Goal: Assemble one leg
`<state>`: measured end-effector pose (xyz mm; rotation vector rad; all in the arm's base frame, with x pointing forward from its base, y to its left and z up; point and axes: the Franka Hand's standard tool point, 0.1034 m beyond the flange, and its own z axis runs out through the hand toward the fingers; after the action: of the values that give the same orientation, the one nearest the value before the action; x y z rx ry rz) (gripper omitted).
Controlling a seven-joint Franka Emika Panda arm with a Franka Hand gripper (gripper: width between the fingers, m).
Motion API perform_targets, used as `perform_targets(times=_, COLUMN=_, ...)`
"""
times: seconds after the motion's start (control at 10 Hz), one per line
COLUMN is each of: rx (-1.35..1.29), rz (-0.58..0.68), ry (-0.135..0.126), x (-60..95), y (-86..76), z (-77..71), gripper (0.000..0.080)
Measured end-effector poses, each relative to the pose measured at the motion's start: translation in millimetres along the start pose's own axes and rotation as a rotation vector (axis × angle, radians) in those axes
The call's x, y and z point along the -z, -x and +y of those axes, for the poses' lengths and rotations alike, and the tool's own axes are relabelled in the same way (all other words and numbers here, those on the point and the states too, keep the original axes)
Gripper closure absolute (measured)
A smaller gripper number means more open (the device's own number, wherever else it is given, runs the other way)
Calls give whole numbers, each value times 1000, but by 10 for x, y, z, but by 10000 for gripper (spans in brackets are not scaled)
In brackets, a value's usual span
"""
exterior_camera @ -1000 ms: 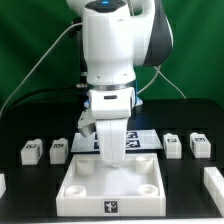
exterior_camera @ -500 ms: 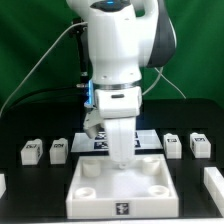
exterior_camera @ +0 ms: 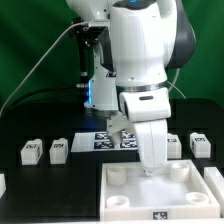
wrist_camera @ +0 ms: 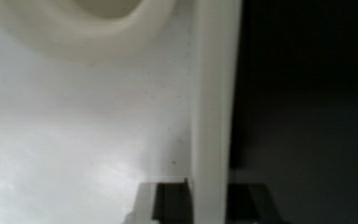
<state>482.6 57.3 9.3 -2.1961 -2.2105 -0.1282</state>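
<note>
The large white square top (exterior_camera: pixel 128 196) with corner sockets lies at the front, toward the exterior view's right. My gripper (exterior_camera: pixel 153 166) reaches down onto its far wall. In the wrist view the two dark fingers (wrist_camera: pixel 167 204) stand on either side of that thin white wall (wrist_camera: pixel 211 100), and my gripper (wrist_camera: pixel 208 203) is shut on it. A round socket (wrist_camera: pixel 114 8) shows beside the wall. Two small white legs (exterior_camera: pixel 30 151) (exterior_camera: pixel 59 149) with marker tags stand at the exterior view's left. Another leg (exterior_camera: pixel 200 144) stands at the right.
The marker board (exterior_camera: pixel 104 139) lies behind the top, partly hidden by the arm. A further leg (exterior_camera: pixel 173 146) shows beside the arm. White pieces (exterior_camera: pixel 214 178) (exterior_camera: pixel 2 184) are cut off at both frame edges. The table surface is black.
The arm has swung to the exterior view's right, and the white top has slid right and slightly forward with it. The legs have not moved.
</note>
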Motion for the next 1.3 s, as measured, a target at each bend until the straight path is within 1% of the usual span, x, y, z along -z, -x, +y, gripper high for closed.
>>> perform_targets(times=0.1, rx=-9, rz=2, ry=4, x=-5, y=-34, z=53, gripper=742)
perform_targets(times=0.2, rx=-15, rz=1, ry=-5, x=-13, y=-66, z=73, gripper=742)
perform_targets(times=0.3, rx=-19, rz=-2, ry=-21, x=-16, y=-91, z=75, gripper=742)
perform_targets(times=0.5, rx=-25, rz=-10, ry=-64, x=-19, y=-113, z=78, gripper=742)
perform_targets(times=0.6, rx=-25, rz=-11, ry=-68, x=-18, y=-110, z=78, gripper=742)
perform_targets(times=0.7, rx=-26, rz=-10, ry=-66, x=-20, y=-109, z=76, gripper=741)
perform_targets(times=0.8, rx=-27, rz=-10, ry=-66, x=-21, y=-103, z=76, gripper=573)
perform_targets(times=0.9, rx=-27, rz=-10, ry=-66, x=-21, y=-100, z=76, gripper=573)
perform_targets(times=1.1, rx=-28, rz=-10, ry=-66, x=-21, y=-96, z=76, gripper=284)
perform_targets(times=1.2, rx=-29, rz=-11, ry=-66, x=-21, y=-93, z=76, gripper=192)
perform_targets(times=1.3, rx=-29, rz=-11, ry=-66, x=-21, y=-91, z=76, gripper=192)
